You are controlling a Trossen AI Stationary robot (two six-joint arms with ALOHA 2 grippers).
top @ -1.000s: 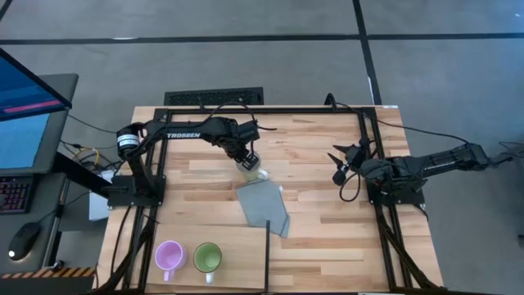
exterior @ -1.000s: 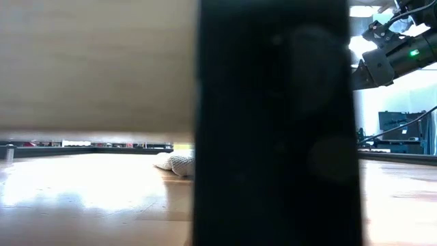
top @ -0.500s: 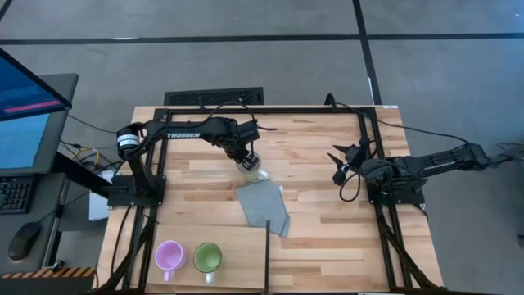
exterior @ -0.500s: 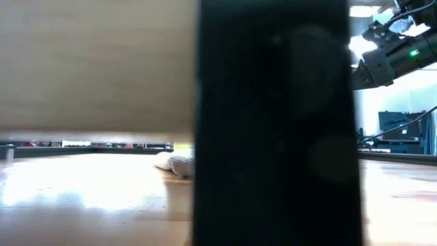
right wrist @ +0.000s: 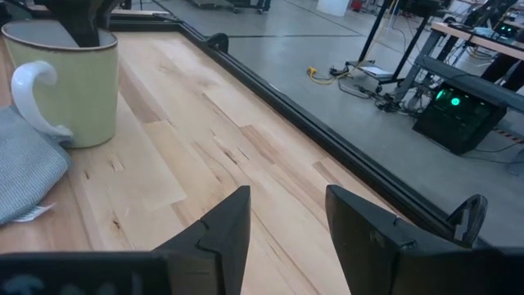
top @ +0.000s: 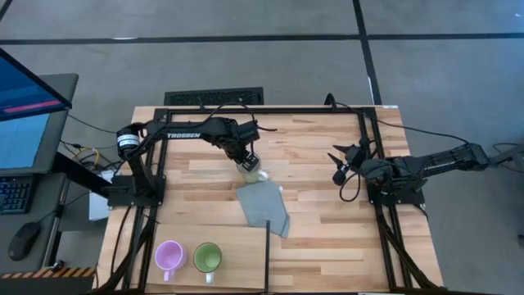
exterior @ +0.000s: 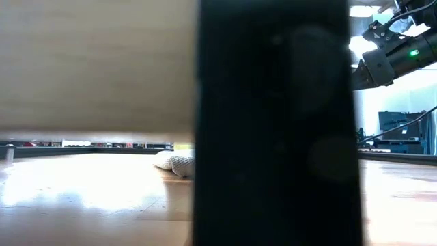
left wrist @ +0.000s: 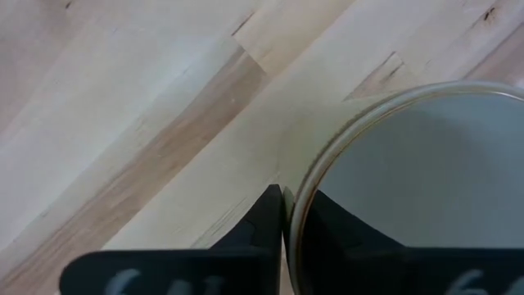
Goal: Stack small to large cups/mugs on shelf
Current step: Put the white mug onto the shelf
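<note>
Striped butcher-block planks [top: 327,205] filled the tabletop beneath us, with grey concrete floor beyond its black frame. Our left gripper [top: 246,157] was clamped on the rim of the cream-white handled mug [top: 252,170]: one finger [left wrist: 264,215] lay outside the wall and the other inside, the rim pinched between them, the mug itself standing just beside the grey folded cloth [top: 264,206]. We judged that the step, carrying this largest mug to the pale wooden shelf board [top: 237,254], called for a straight lift first, so the base cleared the cloth's edge, then a level carry, since a one-wall pinch lets a mug swing. The light purple mug [top: 169,255] and the green mug [top: 207,257] stood side by side on that board, well apart from the fingers. Our right gripper [right wrist: 286,225] waited with its fingers spread, holding nothing. The right wrist view showed the mug's handle [right wrist: 29,98] against the cloth; the low view was mostly blocked by a dark post [exterior: 273,123].
</note>
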